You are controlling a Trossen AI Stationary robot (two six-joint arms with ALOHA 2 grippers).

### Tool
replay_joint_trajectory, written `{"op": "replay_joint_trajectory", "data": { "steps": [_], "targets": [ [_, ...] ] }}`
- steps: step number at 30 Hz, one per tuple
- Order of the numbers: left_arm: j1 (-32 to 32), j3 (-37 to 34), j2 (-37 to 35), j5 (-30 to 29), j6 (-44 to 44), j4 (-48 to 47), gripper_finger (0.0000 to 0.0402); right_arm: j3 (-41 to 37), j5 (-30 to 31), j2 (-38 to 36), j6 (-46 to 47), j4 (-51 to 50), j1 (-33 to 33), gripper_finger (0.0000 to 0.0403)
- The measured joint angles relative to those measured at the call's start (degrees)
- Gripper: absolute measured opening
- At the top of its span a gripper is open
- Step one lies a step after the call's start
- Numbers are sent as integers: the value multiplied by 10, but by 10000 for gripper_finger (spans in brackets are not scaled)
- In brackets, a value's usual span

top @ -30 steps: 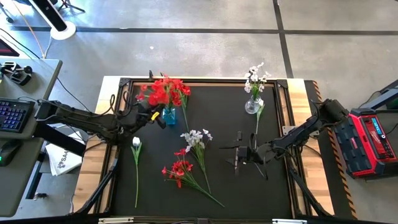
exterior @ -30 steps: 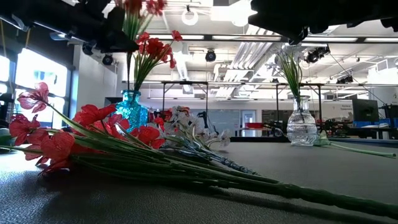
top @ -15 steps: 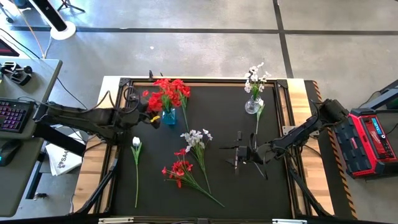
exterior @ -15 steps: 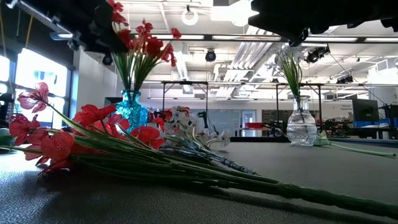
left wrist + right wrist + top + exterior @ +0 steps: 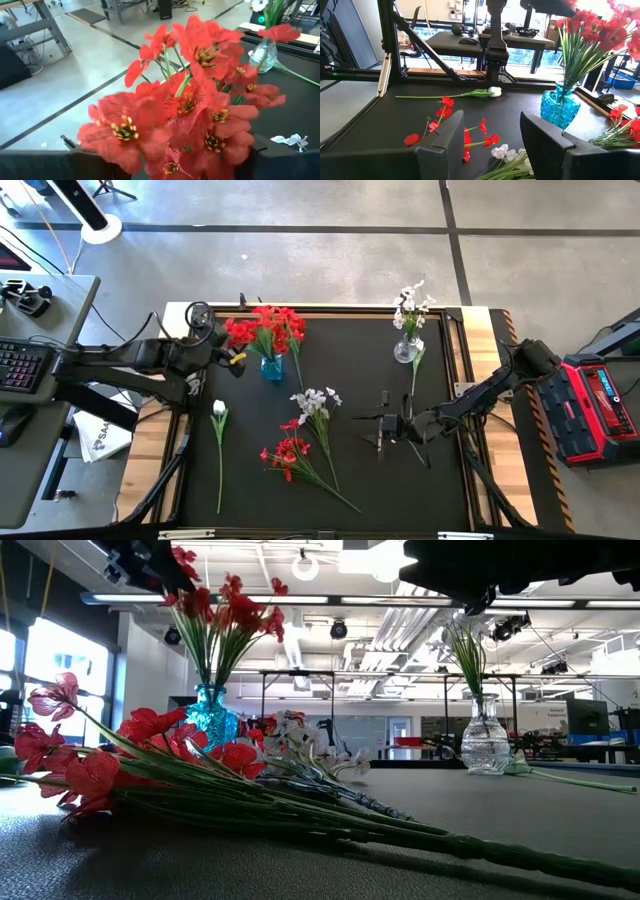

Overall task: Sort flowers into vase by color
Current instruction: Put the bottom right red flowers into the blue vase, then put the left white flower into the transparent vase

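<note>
A blue vase near the table's far left holds red sprigs, their stems in its neck. My left gripper hovers just left of those blossoms, open. A clear vase at the far right holds white sprigs. On the mat lie a white tulip, a white sprig, a red sprig and one more stem beside the clear vase. My right gripper hangs open over the mat right of centre.
The black mat has a raised dark frame and wooden side boards. A desk with a keyboard stands left of the table, and a red box stands right of it. Bare mat lies between the two vases.
My left gripper has drawn back from the blue vase toward the table's left edge and risen. The red sprig that stood upright under it has sunk into the vase and now fans out with the other red sprigs.
</note>
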Motion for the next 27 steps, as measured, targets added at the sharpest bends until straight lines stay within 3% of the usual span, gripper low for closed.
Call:
{"op": "replay_joint_trajectory", "data": {
  "steps": [10,19,23,27],
  "targets": [
    [35,10,1,63,15,6,244,0,0,0,0,-8,0,165],
    [57,103,0,94,59,10,278,0,0,0,11,-10,0,165],
    [35,135,5,118,94,14,275,0,0,0,15,-13,0,165],
    [-27,136,29,154,110,31,271,0,0,0,15,-15,0,165]
  ]
}}
